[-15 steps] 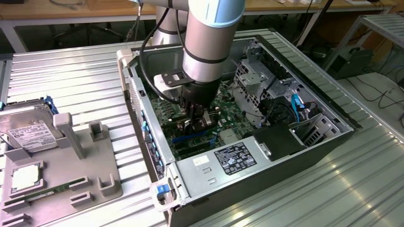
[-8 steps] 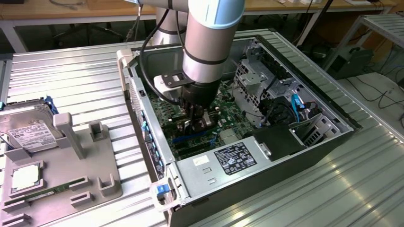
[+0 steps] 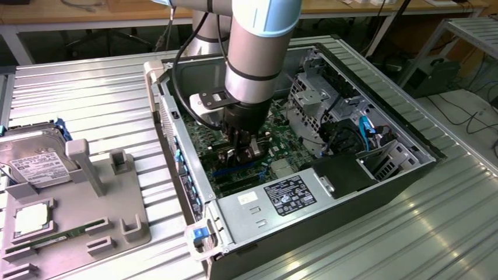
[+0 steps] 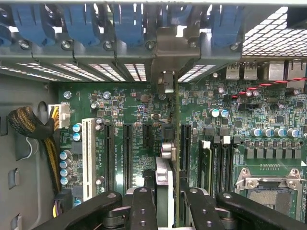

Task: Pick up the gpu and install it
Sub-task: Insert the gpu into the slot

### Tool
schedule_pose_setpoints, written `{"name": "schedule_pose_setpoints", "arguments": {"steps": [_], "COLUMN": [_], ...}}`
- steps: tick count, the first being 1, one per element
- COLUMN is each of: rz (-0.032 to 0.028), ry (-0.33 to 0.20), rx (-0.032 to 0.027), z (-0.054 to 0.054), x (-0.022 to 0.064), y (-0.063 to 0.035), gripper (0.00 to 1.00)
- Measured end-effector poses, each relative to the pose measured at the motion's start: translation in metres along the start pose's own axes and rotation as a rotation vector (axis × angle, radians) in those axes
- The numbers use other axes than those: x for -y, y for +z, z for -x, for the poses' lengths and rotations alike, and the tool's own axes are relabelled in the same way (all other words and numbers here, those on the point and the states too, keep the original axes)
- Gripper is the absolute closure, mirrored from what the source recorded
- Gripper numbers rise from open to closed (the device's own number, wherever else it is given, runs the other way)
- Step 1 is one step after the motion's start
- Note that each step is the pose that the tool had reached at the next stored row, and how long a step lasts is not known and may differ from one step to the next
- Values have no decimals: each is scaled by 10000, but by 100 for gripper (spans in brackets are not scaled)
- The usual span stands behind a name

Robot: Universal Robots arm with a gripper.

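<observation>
Evidently the hand is clamped on the gpu, with a finger on each face. The card stands edge-on over the motherboard, its bracket at the rear slots. In the exterior view the arm reaches into the computer case, where the card is hard to make out.

Open computer case lies on its side on the ribbed metal bench.

Inside the case:
- green motherboard
- silver drive cage
- blue cable
- labelled power supply at the case's near end

On the board within the case: white PCI slot, CPU socket, braided cable bundle. Blue clips line the case's rear wall.

Beside the case, to the exterior view's left: grey fixture tray carrying a hard drive, a CPU and a green RAM stick.
</observation>
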State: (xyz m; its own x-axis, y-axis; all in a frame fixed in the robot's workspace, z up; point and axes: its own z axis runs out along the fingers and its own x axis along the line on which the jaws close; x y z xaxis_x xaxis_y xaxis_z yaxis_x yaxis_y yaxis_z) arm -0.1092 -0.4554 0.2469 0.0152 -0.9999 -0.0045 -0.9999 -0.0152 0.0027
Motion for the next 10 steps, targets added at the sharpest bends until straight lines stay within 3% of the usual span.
{"name": "schedule_pose_setpoints", "arguments": {"steps": [10], "rz": [11], "ry": [-1], "rx": [0], "z": [0], "x": [-5], "y": [28], "gripper": [72]}}
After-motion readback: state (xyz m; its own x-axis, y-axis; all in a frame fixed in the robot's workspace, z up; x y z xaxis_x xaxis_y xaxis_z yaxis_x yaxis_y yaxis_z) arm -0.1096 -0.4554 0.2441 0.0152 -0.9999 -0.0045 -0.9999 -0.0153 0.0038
